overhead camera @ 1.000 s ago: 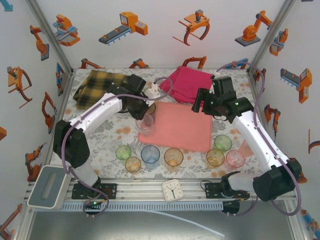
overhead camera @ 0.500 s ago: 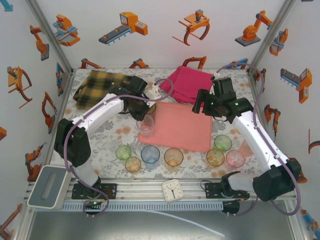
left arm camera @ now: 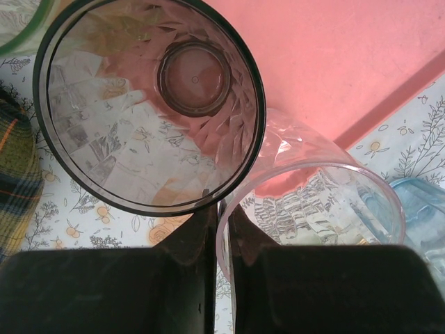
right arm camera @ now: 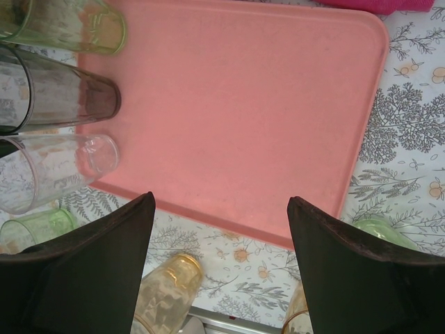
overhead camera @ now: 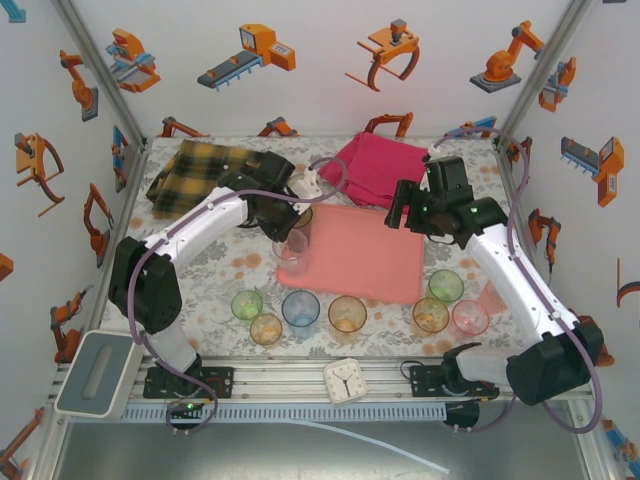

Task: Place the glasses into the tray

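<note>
The left pincer (left arm camera: 221, 219) stands nearly together, nipping the wall of a clear glass (left arm camera: 313, 209) at the near left corner of the pink tray (left arm camera: 334, 62), just beside a grey glass (left arm camera: 149, 104). A green glass (right arm camera: 66, 28) stands beyond them along the same edge. The right pincer (right arm camera: 220, 209) hangs wide apart and empty above the tray's right side. A row of eight glasses (overhead camera: 347, 313) waits on the desk (overhead camera: 210, 290). The danger lies at that corner. The clear glass's foot looks close to the tray's raised lip, so a release there could leave it tilted or toppling. Fingers drawn away carelessly could knock the grey neighbour.
</note>
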### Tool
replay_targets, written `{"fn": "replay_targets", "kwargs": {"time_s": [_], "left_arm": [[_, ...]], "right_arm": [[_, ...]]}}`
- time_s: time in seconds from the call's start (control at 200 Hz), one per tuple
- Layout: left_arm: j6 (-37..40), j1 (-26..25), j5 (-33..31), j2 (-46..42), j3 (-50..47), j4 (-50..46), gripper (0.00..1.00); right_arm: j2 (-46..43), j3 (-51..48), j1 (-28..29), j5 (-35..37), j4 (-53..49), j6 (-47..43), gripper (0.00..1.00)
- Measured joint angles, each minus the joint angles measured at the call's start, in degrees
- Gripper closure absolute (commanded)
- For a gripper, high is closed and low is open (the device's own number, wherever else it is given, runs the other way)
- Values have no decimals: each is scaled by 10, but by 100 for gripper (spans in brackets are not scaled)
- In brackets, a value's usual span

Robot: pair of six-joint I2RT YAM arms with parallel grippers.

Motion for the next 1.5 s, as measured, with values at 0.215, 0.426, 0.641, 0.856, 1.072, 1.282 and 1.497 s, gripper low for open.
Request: {"fn": "replay_targets", "kwargs": {"time_s": [0.215,0.426,0.641,0.856,1.072,1.282,1.497], "left_arm": [[0,0,0,1,0,1,85],[-2,0,-2,2,0,3,83],[-2,-3,-4,3,0,3,75],[-2,-4,-4,3,0,-1,66],[-2,-4,-5,3,7,-10,62],[-2,-4,-4,3,17,-26,58],[-2,-4,-4,0,37,-47,55]], "right_arm": [[-1,0,-1,0,0,0,30],[-3,-2,-3,0,0,0,30],[-5,-4,-4,0,0,-4,29],[-9,-9,-4,0,0,-6,29],[-10,-10,-6,0,0,-6,29],[-13,-10,-6,0,0,-6,29],[-16,-10,-6,0,0,-7,28]]}}
